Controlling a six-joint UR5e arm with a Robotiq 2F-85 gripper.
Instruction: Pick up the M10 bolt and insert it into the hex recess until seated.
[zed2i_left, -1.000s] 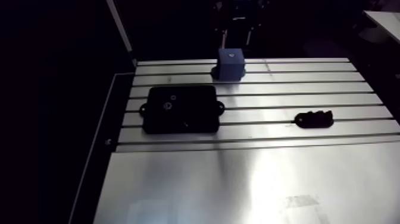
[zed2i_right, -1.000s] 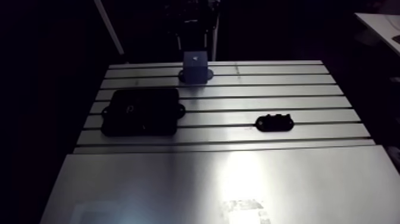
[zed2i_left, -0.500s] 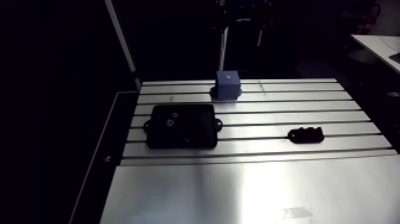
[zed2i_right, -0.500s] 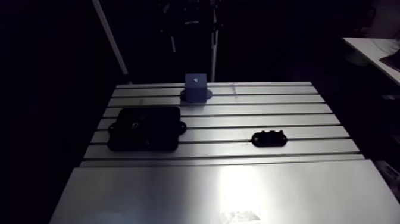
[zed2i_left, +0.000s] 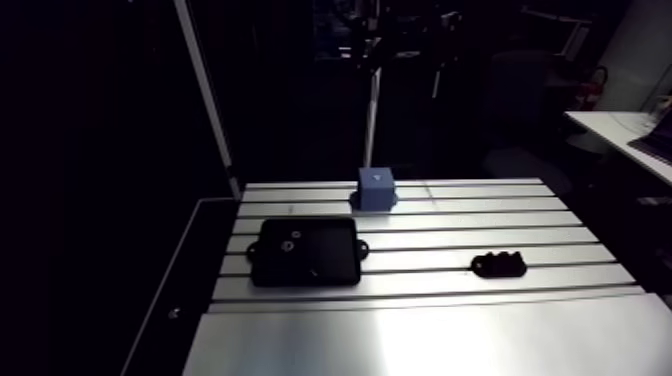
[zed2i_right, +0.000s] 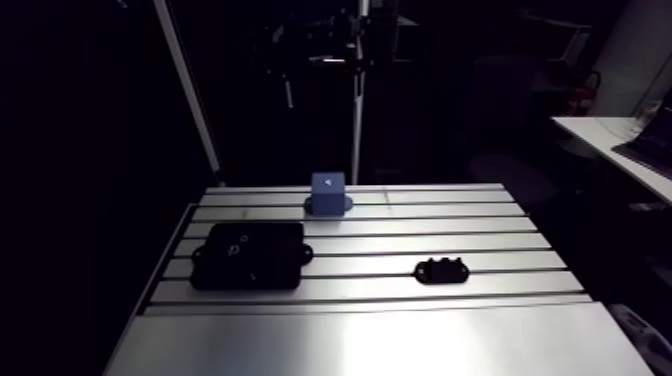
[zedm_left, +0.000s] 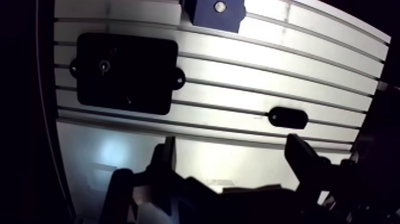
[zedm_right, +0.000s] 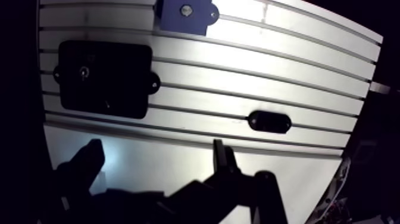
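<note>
A blue block (zed2i_left: 377, 188) stands at the far side of the slotted table (zed2i_left: 450, 335), with a small shiny round spot (zedm_left: 220, 6) on its top face. A black flat plate (zedm_left: 127, 72) with side ears lies nearer, carrying a small ring (zedm_left: 104, 66) and a thin short mark. A small black oval piece (zedm_left: 287, 117) lies apart from it on the slats. In the wrist view my gripper (zedm_left: 235, 161) hangs high over the smooth front part of the table, open, with nothing between its fingers (zedm_left: 166, 159). I cannot make out the bolt for certain.
The table's left edge (zed2i_left: 190, 300) drops into darkness. A slanted pale post (zed2i_left: 205, 100) rises behind the table's far left corner.
The arm view has risen and pulled back, so the table sits lower and smaller in it. The block, plate and oval piece lie where they were.
</note>
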